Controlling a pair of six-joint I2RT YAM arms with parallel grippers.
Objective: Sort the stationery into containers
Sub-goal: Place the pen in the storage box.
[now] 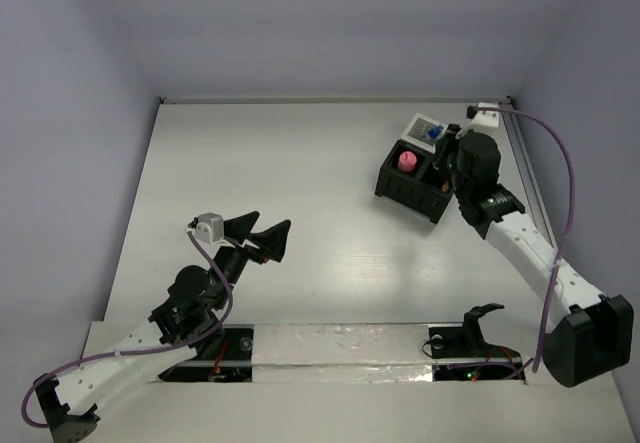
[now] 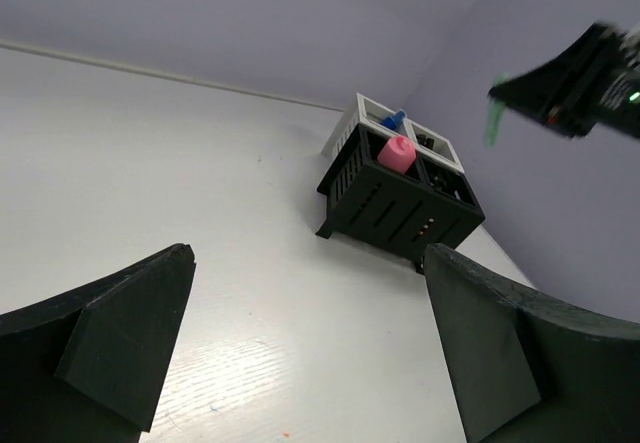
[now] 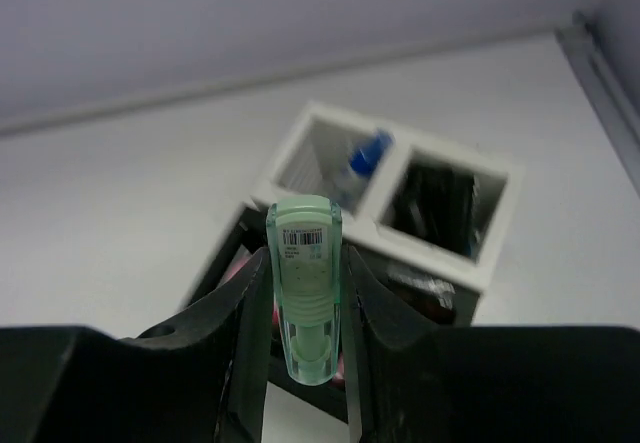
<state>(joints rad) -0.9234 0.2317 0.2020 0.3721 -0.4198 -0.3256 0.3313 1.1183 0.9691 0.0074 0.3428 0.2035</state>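
My right gripper (image 3: 306,259) is shut on a pale green, translucent piece of stationery (image 3: 305,293) with a barcode label, held upright between the fingers. It hangs over the black compartment box (image 1: 412,191), next to the white box (image 1: 421,126). In the black box stands a pink round-topped piece (image 1: 407,159). A blue-capped bottle (image 3: 365,153) leans in the white box (image 3: 396,191). My left gripper (image 1: 266,227) is wide open over the bare table, nothing between its fingers. From the left wrist I see both boxes (image 2: 400,208), the pink piece (image 2: 397,153) and the green piece (image 2: 493,121) under the right gripper (image 2: 560,88).
A metal rail (image 1: 527,168) runs along the table's right edge. Purple walls close in the back and sides. A strip of tape (image 1: 340,348) lies across the near edge between the arm bases.
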